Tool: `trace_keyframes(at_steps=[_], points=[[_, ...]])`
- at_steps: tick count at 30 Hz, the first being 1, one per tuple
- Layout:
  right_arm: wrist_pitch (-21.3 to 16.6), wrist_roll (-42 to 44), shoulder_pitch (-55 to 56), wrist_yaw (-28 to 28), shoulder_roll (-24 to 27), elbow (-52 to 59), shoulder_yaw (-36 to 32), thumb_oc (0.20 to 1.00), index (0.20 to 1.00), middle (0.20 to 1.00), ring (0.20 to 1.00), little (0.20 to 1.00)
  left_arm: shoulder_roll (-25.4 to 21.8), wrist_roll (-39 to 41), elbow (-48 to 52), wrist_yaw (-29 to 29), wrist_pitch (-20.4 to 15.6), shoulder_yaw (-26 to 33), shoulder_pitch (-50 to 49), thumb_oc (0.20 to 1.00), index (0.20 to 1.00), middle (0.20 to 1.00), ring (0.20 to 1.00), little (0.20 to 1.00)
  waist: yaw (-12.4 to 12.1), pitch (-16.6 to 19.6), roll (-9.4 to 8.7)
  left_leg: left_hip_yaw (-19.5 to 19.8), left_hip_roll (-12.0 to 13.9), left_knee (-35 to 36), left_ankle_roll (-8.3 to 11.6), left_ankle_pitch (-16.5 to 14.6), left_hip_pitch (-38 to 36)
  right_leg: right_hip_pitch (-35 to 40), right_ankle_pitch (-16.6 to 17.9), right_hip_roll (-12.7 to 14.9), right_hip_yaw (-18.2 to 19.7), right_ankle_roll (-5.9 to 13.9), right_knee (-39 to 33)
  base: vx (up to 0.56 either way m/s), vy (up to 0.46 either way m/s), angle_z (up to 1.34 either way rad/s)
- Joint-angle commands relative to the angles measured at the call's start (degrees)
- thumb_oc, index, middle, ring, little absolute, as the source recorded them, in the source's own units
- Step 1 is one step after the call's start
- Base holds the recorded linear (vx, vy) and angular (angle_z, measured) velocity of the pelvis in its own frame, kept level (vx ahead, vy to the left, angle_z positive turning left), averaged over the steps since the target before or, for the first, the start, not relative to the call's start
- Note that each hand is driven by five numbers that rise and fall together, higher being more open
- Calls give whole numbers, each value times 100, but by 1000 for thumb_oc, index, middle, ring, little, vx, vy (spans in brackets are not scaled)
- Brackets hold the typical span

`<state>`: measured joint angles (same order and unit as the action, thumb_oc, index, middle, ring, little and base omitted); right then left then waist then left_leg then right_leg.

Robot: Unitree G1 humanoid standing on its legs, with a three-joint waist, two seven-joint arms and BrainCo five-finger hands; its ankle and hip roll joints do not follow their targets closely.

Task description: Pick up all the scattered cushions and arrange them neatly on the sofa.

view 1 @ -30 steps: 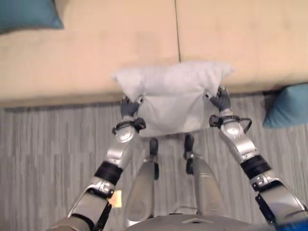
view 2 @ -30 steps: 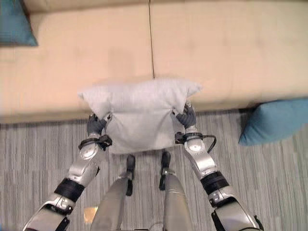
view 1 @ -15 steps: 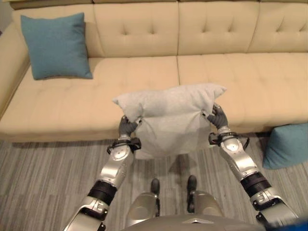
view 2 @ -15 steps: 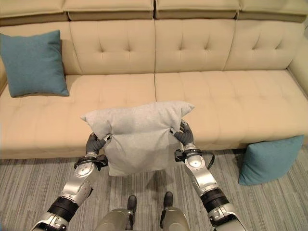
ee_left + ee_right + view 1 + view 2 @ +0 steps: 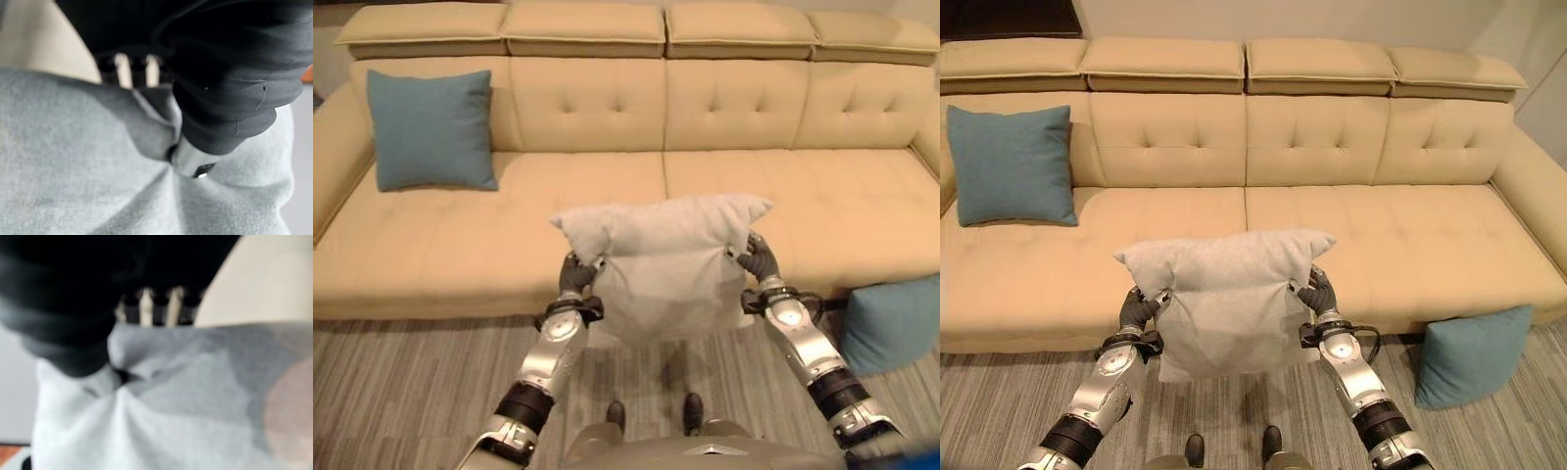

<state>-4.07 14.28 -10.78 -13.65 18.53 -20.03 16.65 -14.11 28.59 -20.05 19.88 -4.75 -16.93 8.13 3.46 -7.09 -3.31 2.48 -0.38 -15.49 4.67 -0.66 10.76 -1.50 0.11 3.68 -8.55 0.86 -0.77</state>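
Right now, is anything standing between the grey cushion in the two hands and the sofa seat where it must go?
Nothing visible does. The grey cushion, gripped by the left hand and right hand, hangs before a bare stretch of the sofa seat; the teal cushion sits far left.

Cushions counted: three. One grey cushion (image 5: pixel 1230 302), two teal cushions, the first (image 5: pixel 1011 164) on the sofa (image 5: pixel 1410 225), the second (image 5: pixel 1464 354) on the floor (image 5: pixel 999 411). One sofa.

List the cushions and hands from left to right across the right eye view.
Teal cushion on the sofa → left hand → grey cushion → right hand → teal cushion on the floor.
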Motion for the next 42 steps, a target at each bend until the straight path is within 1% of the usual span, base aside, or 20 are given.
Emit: trace_keyframes(at_steps=[1,3,5,7,11,12,15,19,22,24,25,27,29,32,34,35,36,37,39,42], points=[[-491,5,-182,144,-161,672,72,200,200,200,200,200,163,6,274,-392,-365,-319,328,200,200,200,200,200,-114,35,-130,-474,125,-890,29,157,-213,21,-27,-250,199,212,128,73,-62,66],[-489,96,-143,118,-216,680,3,200,200,200,200,200,173,21,220,-412,-339,-377,347,200,200,200,200,200,-128,76,-180,-625,200,-124,-116,-23,7,134,-83,-203,151,257,45,201,-69,18],[-497,84,-164,106,-229,673,12,200,200,200,200,200,164,-5,229,-405,-336,-394,377,200,200,200,200,200,-137,98,-161,-625,214,357,-124,108,-17,182,-98,-231,165,282,8,169,0,25],[-499,20,-177,53,-248,656,16,200,200,200,200,200,188,-33,291,-368,-323,-414,432,200,200,200,200,200,-196,115,-62,-707,302,1087,-8,711,194,367,-204,-337,247,291,5,262,96,23],[-482,43,-201,87,-363,581,43,200,200,200,200,200,158,37,369,-337,-371,-371,418,200,200,200,200,200,-233,194,-28,-634,226,1193,-92,586,-86,471,-373,-271,422,340,235,236,154,-39],[-460,-31,-278,78,-422,596,95,200,200,200,200,200,131,30,485,-309,-362,-364,431,200,200,200,200,200,-296,241,-11,-712,153,1183,-196,434,-254,435,-432,-166,424,452,544,176,178,-71],[-454,-73,-399,89,-500,569,145,200,200,200,200,200,87,70,509,-261,-370,-376,472,200,200,200,200,200,-336,148,-28,-812,94,1125,-398,254,-432,14,-126,-45,538,703,1557,119,181,-61],[-450,-65,-562,115,-634,524,260,200,200,200,200,200,9,2,515,-196,-376,-319,563,200,200,200,200,200,-352,43,62,-918,107,1103,-540,-5,-719,-508,-53,107,396,731,2395,86,135,-25],[-435,-66,-732,134,-604,462,322,200,200,200,200,200,19,38,474,-197,-417,-251,594,200,200,200,200,200,-303,56,85,-897,21,1211,-535,-143,-987,-753,-103,61,225,616,1681,178,46,-30],[-437,-29,-814,137,-598,468,358,200,200,200,200,200,27,32,457,-188,-417,-199,619,200,200,200,200,200,-265,92,38,-940,-37,1285,-513,-234,-1120,-860,136,138,108,654,853,173,-23,-7],[-437,-28,-814,137,-596,467,360,200,200,200,200,200,30,32,457,-189,-417,-198,619,200,200,200,200,200,-261,77,50,-933,-27,1287,-511,-241,-1142,-823,148,126,98,653,823,151,-20,-13],[-433,-32,-818,161,-579,499,363,200,200,200,200,200,47,59,440,-177,-417,-134,622,200,200,200,200,200,-161,77,13,-867,-92,1376,-473,-298,-1307,-1079,474,76,270,740,191,247,-47,-10],[-407,-88,-796,198,-524,514,387,200,200,200,200,200,54,68,420,-233,-459,-118,593,200,200,200,200,200,-83,60,3,-763,-98,1366,-416,-414,-1454,-1103,616,80,393,824,112,311,-101,6],[-408,-117,-721,206,-491,517,358,200,200,200,200,200,100,42,414,-276,-471,-154,552,200,200,200,200,200,-58,146,-12,-708,-120,1371,-396,-531,-1575,-920,678,60,484,779,5,247,-104,34],[-416,-120,-568,216,-378,584,281,200,200,200,200,200,206,176,426,-370,-460,-211,474,200,200,200,200,200,11,267,40,-575,-9,960,-187,-502,-1485,-738,579,-7,454,635,43,244,-136,36],[-416,-120,-566,216,-377,585,281,200,200,200,200,200,207,176,427,-370,-459,-212,473,200,200,200,200,200,21,269,43,-565,-6,945,-185,-508,-1475,-736,580,-7,443,633,39,159,-185,18],[-451,-89,-472,179,-295,638,196,200,200,200,200,200,265,228,361,-416,-449,-272,538,200,200,200,200,200,77,236,-17,-759,236,-38,57,-167,-1073,-506,508,52,231,483,-30,145,-228,32],[-444,-102,-445,165,-246,655,159,200,200,200,200,200,281,263,350,-448,-449,-297,555,200,200,200,200,200,67,188,-59,-752,302,-540,104,-50,-842,-390,461,42,160,392,-78,142,-228,42],[-430,-66,-387,123,-220,659,147,200,200,200,200,200,311,281,336,-459,-423,-335,548,200,200,200,200,200,20,119,-90,-697,331,-744,67,17,-615,-171,368,-15,100,311,-217,121,-145,60],[-440,30,-289,108,-240,654,51,200,200,200,200,200,321,222,294,-484,-352,-389,537,200,200,200,200,200,1,124,-141,-833,320,-92,-73,-188,-405,5,291,14,35,374,-349,152,-79,11]])
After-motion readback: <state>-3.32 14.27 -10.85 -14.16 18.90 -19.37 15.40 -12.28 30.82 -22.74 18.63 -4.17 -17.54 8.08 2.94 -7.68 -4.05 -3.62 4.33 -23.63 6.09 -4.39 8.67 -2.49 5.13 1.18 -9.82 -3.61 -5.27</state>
